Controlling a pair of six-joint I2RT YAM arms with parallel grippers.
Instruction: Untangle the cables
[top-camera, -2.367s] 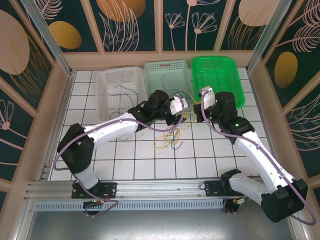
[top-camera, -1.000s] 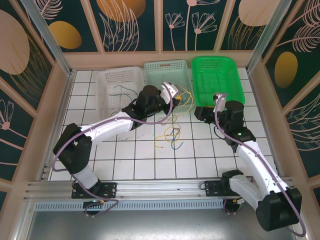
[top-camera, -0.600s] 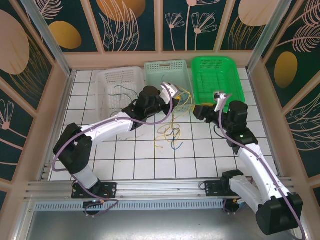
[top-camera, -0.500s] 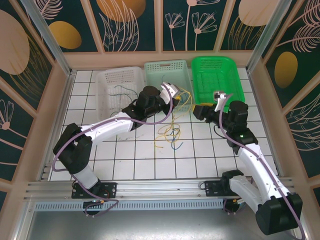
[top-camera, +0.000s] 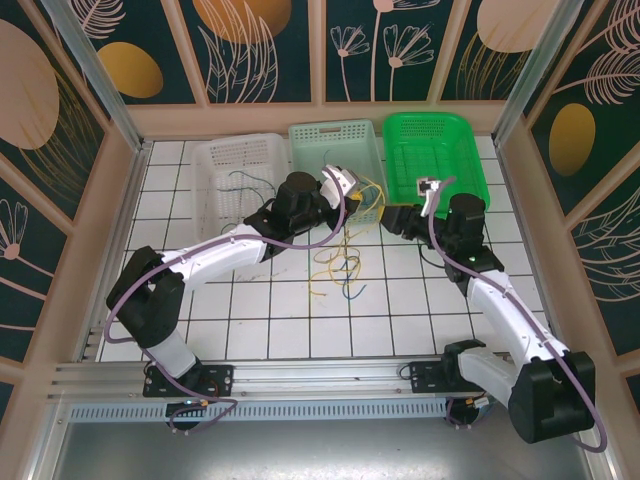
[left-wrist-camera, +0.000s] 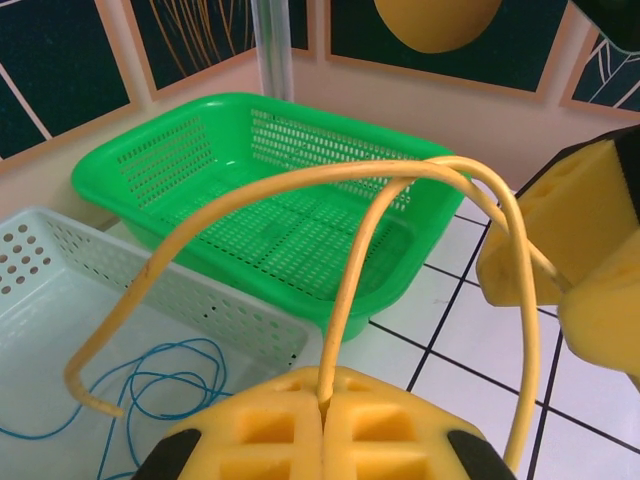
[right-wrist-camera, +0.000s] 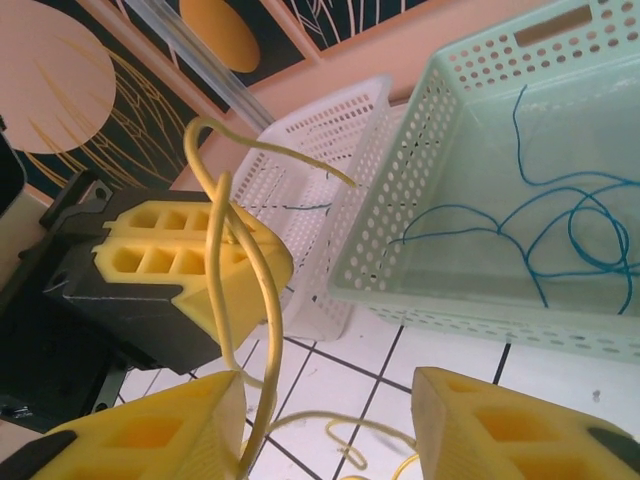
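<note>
Three baskets stand side by side along the far edge of the table: left basket, middle basket, right basket. Cables lie in the left basket, and a coiled cable lies in the middle one. The tangle of cables lies on the table before the middle basket. The left gripper is over that basket's near edge. The right gripper is before the right basket's near-left corner.

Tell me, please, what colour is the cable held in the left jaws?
The cable is yellow, clearest in the left wrist view.
</note>
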